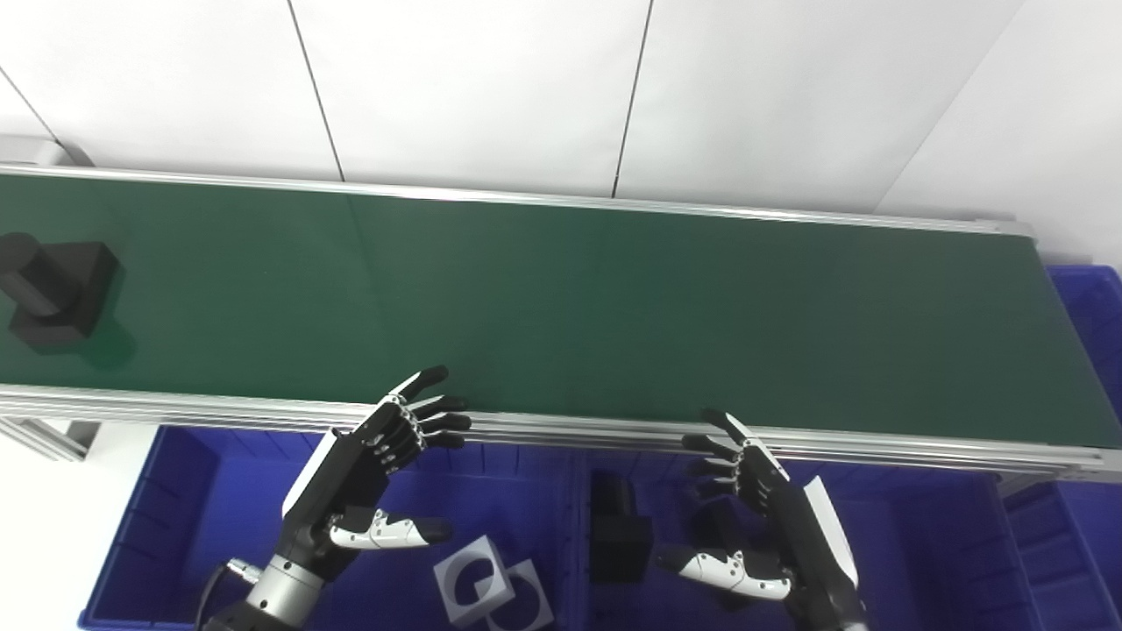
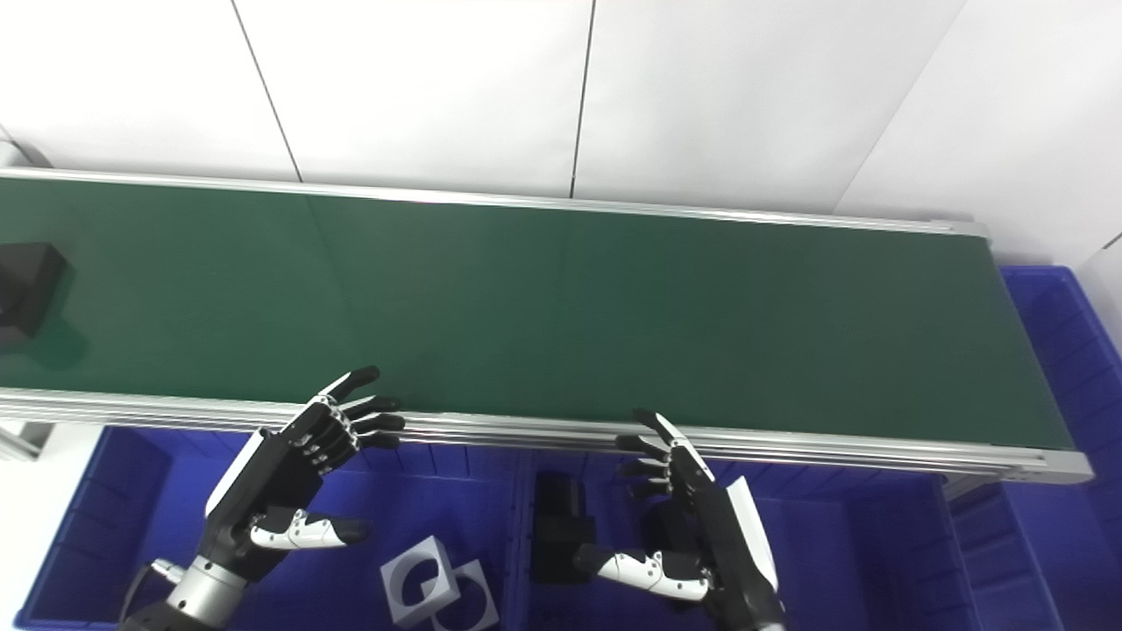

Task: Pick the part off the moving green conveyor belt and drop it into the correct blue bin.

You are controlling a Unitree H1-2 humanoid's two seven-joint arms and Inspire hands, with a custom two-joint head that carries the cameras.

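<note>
**Helper:** What are you seeing right now?

**Me:** I am looking at a black part (image 1: 54, 294) sitting at the far left end of the green belt (image 1: 614, 315). Both of my hands are waiting at the near edge of the belt. My left hand (image 1: 372, 478) is spread wide and is holding nothing. My right hand (image 1: 758, 517) is spread wide too, also holding nothing.

**Helper:** So what are you worrying about?

**Me:** The belt is moving, so I think I could be reaching too late and closing on air. The part has a round bit sticking up on a blocky base, so I am guessing it could be tipping if my fingers bump it first.

**Helper:** And the bins?

**Me:** The left blue bin (image 1: 188, 491) is holding white parts (image 1: 491, 592). The middle blue bin (image 1: 912, 526) is holding a black part (image 1: 618, 530) that looks like mine. I could be dropping mine in the wrong one, or hitting the silver rail (image 1: 570, 429) while carrying it.
</note>
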